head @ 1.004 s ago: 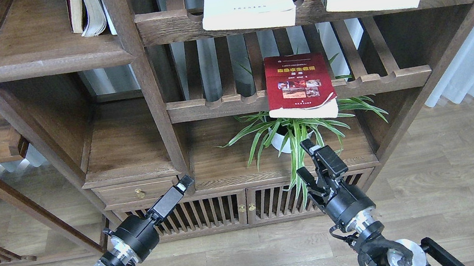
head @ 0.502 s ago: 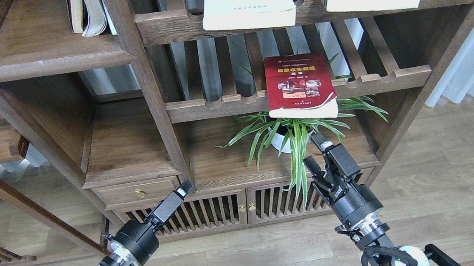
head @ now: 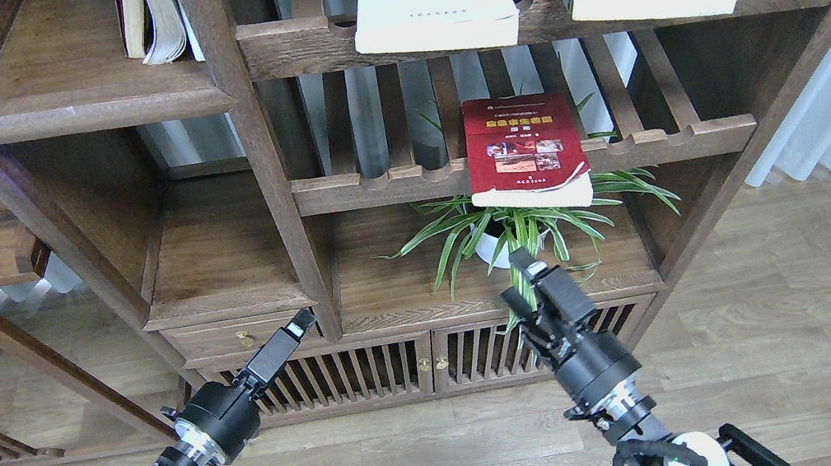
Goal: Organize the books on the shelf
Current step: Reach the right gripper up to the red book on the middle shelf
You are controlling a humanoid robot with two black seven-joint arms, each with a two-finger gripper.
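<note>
Wooden bookcase (head: 263,165); red book (head: 525,149) at twelve o'clock above right hand (head: 518,277), wide open, empty; left hand (head: 303,322) unreadable.

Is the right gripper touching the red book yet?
Apart. The head view shows the right gripper below the red book, with plant leaves visible across the gap between them.

Three books (head: 526,149) (red lowest) overhang slatted racks (head: 521,164).

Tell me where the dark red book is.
Head view, centre-right: the dark red book lies on the middle slatted rack, overhanging its front rail, above the spider plant.
</note>
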